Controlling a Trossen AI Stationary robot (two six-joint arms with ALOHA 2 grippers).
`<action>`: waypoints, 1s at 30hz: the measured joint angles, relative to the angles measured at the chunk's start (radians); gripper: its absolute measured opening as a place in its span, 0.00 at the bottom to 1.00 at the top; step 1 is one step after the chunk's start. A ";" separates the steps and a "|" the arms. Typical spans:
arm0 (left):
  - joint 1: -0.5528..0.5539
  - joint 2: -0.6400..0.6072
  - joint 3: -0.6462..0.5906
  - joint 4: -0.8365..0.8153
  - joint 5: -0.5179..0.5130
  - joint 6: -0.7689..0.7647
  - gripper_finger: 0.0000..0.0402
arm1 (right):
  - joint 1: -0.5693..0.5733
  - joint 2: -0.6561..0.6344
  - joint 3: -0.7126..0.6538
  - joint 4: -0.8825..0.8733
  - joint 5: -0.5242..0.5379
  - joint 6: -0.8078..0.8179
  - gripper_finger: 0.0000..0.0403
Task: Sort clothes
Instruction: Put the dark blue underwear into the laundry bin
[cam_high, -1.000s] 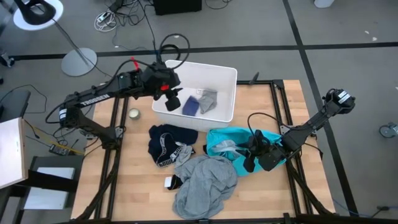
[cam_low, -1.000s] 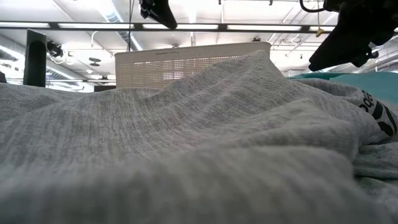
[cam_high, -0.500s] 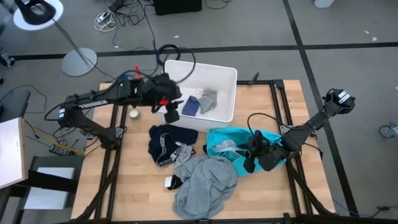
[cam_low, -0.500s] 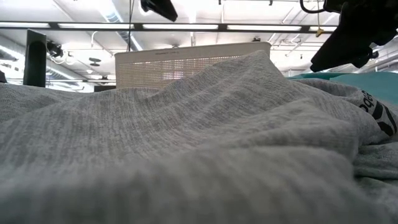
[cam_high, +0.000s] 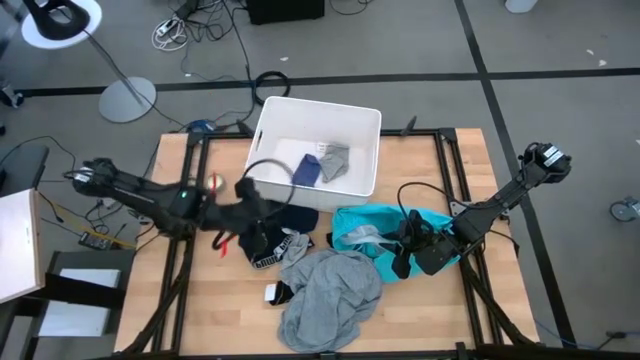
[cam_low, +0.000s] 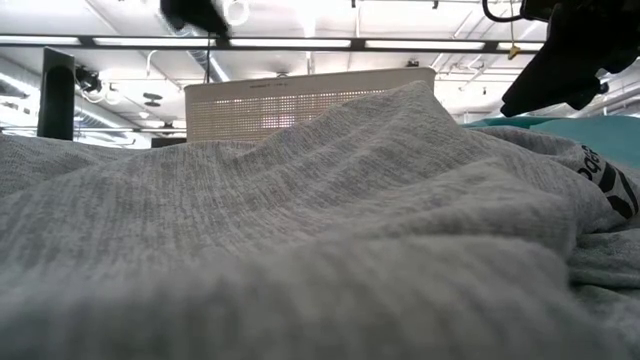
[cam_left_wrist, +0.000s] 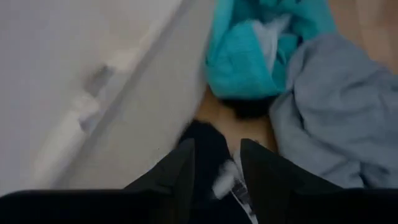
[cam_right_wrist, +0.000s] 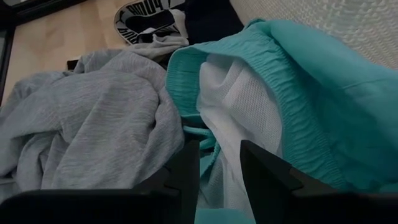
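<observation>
Grey floor and loose cables ring the pale wooden desk (cam_high: 200, 320); at its upper middle in the high view stands a white rectangular plastic bin (cam_high: 360, 120) with a dark navy piece (cam_high: 306, 170) and a small grey sock (cam_high: 335, 160) lying inside. Just below the bin lies a dark navy garment with white lettering (cam_high: 262, 235), a bright turquoise garment (cam_high: 365, 235) to its right, and a large grey shirt (cam_high: 330, 290) at lower centre, its edges touching both.

The left tool (cam_left_wrist: 216, 169) moves well above the navy garment, fingers narrowly apart with nothing clamped. To do this well, I'd judge it should pinch one fold of navy cloth only — clear of the shirt's edge — and lift straight up before heading for the bin.

The right tool (cam_right_wrist: 219, 162) hovers above the turquoise garment, slightly parted, gripping nothing I can see.

From desk height the shirt fills the lower part — the bin's near wall, the ceiling, both tools and some turquoise cloth also show. A small black-and-white item at the shirt's left edge is too small to identify.
</observation>
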 joint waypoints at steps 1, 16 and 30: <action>-0.013 -0.031 -0.062 0.033 -0.011 -0.037 0.34 | 0.001 0.000 0.000 0.000 0.000 0.000 0.29; 0.022 -0.146 -0.702 0.432 -0.070 -0.386 0.34 | -0.003 0.000 0.000 0.010 0.001 0.003 0.28; 0.081 -0.120 -0.900 0.667 0.002 -0.522 0.12 | -0.003 0.000 0.000 0.008 0.001 0.009 0.28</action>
